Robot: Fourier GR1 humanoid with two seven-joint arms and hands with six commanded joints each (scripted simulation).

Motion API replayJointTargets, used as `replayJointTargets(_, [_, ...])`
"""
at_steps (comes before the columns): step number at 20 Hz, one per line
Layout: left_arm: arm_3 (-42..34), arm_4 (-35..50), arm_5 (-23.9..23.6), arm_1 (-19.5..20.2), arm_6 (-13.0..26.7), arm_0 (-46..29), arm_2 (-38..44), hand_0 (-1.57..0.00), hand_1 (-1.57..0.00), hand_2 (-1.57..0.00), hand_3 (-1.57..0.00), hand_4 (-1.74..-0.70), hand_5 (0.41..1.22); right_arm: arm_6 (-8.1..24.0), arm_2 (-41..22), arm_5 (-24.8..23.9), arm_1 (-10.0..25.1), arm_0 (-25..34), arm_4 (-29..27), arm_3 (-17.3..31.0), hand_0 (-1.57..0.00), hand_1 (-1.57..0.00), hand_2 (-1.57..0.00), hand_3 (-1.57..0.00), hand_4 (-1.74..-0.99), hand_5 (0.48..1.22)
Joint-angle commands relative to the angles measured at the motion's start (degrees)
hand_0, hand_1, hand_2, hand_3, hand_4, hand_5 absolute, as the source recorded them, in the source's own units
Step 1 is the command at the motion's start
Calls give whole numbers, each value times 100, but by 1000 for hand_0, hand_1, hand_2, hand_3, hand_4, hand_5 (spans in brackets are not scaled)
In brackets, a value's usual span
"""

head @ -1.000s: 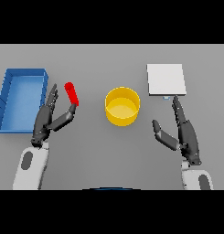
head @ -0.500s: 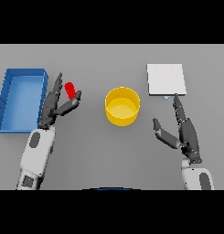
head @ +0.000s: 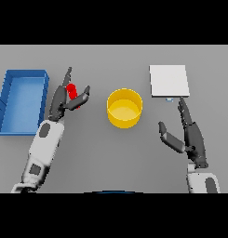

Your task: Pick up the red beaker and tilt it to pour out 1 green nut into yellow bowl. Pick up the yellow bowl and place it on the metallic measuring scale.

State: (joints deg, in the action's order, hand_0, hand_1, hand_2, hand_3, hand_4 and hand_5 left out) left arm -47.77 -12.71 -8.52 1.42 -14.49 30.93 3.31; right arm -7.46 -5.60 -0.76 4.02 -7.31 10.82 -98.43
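Note:
The red beaker point(head: 72, 89) stands on the table left of the yellow bowl point(head: 125, 120). My left hand point(head: 60, 103) reaches around the beaker, fingers straight along its left side and the thumb on its right side, open. Part of the beaker is hidden behind the fingers. The bowl stands at the table's middle; it is empty. At the back right lies the square metallic scale point(head: 169, 80). My right hand point(head: 192, 136) hovers open in front of the scale, to the right of the bowl.
A blue bin point(head: 24, 73) sits at the left edge, just beside my left hand. Bare grey table lies between the bowl and the scale.
My left hand has moved forward and slightly right, so the beaker now sits between its thumb and fingers. The right hand has shifted only a little.

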Motion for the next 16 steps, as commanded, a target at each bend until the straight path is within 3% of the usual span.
replayJointTargets(1, [126,20,-43,-16,-80,78,53,1,1,1,1,-1271,692,-44,-41,4,-40,-59,15,-1,1,1,1,1,-1265,691])
replayJointTargets(3, [337,49,-228,-109,-331,225,160,-93,-141,-150,-47,-1324,741,-27,-43,-42,-29,-15,81,5,1,1,1,1,-1255,691])
replayJointTargets(4, [413,71,-303,-147,-394,246,210,-322,-364,-358,-218,-1355,770,-10,-39,-61,-17,23,110,6,1,1,1,1,-1252,690])
replayJointTargets(6, [576,89,-371,-201,-426,362,285,-772,-799,-794,-584,-1480,933,63,-36,-96,-30,100,139,37,1,1,1,1,-1245,692])
replayJointTargets(8, [671,40,-321,-216,-771,391,295,-1060,-1077,-1074,-891,-1569,1036,76,-58,-107,-54,68,162,41,1,1,1,1,-1240,693])
replayJointTargets(11, [730,147,-305,-233,-1032,385,364,-1309,-1318,-1317,-1203,-1606,1119,-42,-87,-81,-88,23,135,42,1,1,1,1,-1232,685])
replayJointTargets(14, [718,197,-396,-246,-852,455,400,-1437,-1441,-1441,-1383,-1672,1128,35,-49,-137,-80,191,189,206,1,1,1,1,-1196,673])
replayJointTargets(16, [545,158,-443,-179,-685,539,346,-1485,-1488,-1488,-1451,-1697,1127,-79,-29,-147,-43,162,194,166,1,1,1,1,-1175,667])
